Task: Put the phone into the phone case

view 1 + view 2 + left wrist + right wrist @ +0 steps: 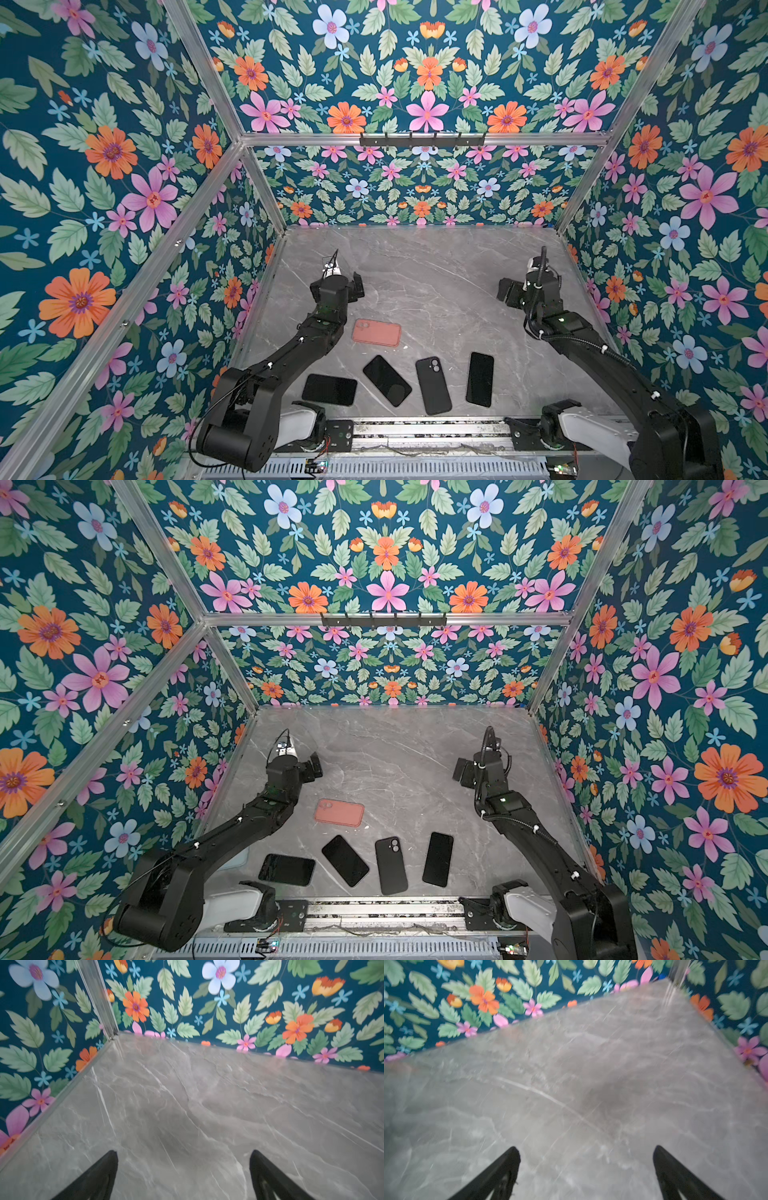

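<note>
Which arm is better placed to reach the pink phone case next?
Likely left: the pink phone case lies near the open left gripper; the right gripper, also open, sits farther away across the table.

Top views: bright, even, diffuse light, no hard source seen. Grey table (436, 266) carries only faint soft shadows beneath the arms; phone case (376, 332) throws almost none. Focus crisp throughout. Wide-lens stretch at the margins: aluminium frame posts (199, 70) splay outward, wallpaper (104, 166) flowers swell toward the corners. Left wrist view: mildly soft, a dim smudge of shadow mid-table. Right wrist view: heavier smear, marble veins streaked, wallpaper edges fuzzy, darker shadow patch near centre.
</note>
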You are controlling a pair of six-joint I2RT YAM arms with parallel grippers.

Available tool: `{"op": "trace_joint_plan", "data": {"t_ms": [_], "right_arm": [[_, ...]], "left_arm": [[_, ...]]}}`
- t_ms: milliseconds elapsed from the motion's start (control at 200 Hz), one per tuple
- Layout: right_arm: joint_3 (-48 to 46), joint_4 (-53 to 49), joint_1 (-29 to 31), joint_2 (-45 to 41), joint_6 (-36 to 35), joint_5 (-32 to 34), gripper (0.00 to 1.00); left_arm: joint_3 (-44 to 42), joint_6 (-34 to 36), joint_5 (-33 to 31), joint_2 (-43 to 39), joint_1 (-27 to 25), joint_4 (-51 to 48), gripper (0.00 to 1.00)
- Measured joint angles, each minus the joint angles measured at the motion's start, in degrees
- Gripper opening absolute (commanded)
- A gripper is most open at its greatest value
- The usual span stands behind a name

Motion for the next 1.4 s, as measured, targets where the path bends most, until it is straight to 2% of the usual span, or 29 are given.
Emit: {"op": "trace_joint_plan", "data": {"t_ms": [75,200,255,315,525,630,785,900,995,1399], "right_arm": [[-0.85,-5.75,5.27,-1.75,2.89,-0.48,0.99],[-3.28,-11.63,16.2,-1.92,7.28,-1.14,0.97],[-3.43,-12.83,21.59,-0.26,8.81,-1.33,0.9],[-3.34,-12.63,26.51,2.34,9.9,-1.51,0.89],[1.29,-11.28,36.54,13.42,11.15,-3.39,0.69],[3.67,-9.73,38.4,18.25,11.21,-5.9,0.55],[5.51,-8.87,39.74,23.91,12.11,-9.09,0.51],[7.17,-8.85,41.13,27.28,12.74,-10.14,0.4],[8.28,-8.9,41.27,29.64,13.51,-10.51,0.35],[8.0,-11.08,41.31,29.83,15.61,-8.35,0.18]], "left_arm": [[-0.15,-3.87,0.24,-0.76,-3.41,-5.35,1.0],[-1.49,-9.42,4.22,-2.36,-8.98,-12.17,1.0],[-2.08,-11.3,6.05,-3.26,-10.91,-14.23,1.0],[-2.56,-12.83,8.17,-4.15,-12.55,-15.91,1.0],[-4.42,-16.96,18.56,-6.56,-14.32,-18.36,0.98],[-5.73,-18.25,22.71,-7.56,-14.53,-18.56,0.97],[-7.37,-19.39,26.51,-8.76,-14.58,-19.15,0.97],[-7.96,-19.56,27.85,-9.2,-14.49,-19.5,0.97],[-8.46,-19.63,29.07,-9.25,-14.51,-19.47,0.97],[-9.49,-20.85,29.53,-8.15,-14.51,-18.58,0.97]]}}
